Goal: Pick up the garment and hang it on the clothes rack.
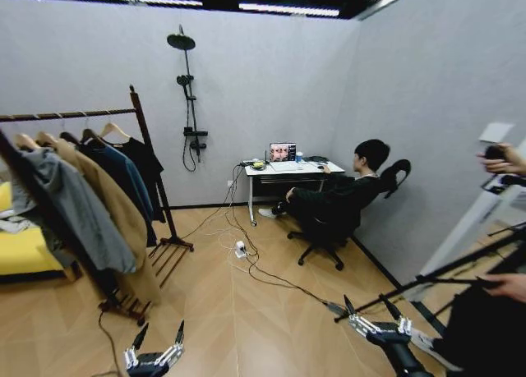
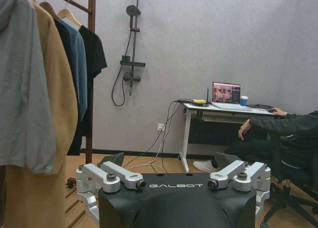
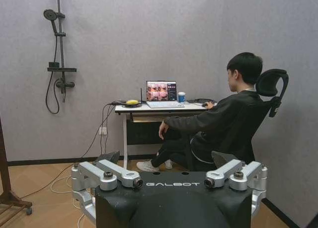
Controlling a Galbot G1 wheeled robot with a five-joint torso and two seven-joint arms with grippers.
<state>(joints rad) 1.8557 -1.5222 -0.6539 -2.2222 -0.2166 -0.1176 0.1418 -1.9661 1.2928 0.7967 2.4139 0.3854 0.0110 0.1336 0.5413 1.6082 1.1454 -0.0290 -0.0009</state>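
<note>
The clothes rack (image 1: 153, 159) stands at the left, dark wood with a horizontal rod and a slatted bottom shelf. Several garments hang on it. The garment (image 1: 146, 165), a black short-sleeved T-shirt on a light wooden hanger, hangs at the rod's far end, beside a dark blue jacket (image 1: 123, 176). In the left wrist view the garment (image 2: 94, 54) hangs next to the rack's post (image 2: 91, 19). My left gripper (image 1: 156, 342) (image 2: 171, 161) is held level well above the floor, open and holding nothing. My right gripper (image 1: 374, 311) (image 3: 168, 158) is open and holding nothing too, far from the rack.
A person sits in an office chair (image 1: 329, 221) at a white desk (image 1: 292, 170) with a laptop. Cables (image 1: 246, 258) trail across the wood floor. A tripod (image 1: 444, 270) and a person's hands stand at the right. A yellow seat (image 1: 20, 250) lies behind the rack.
</note>
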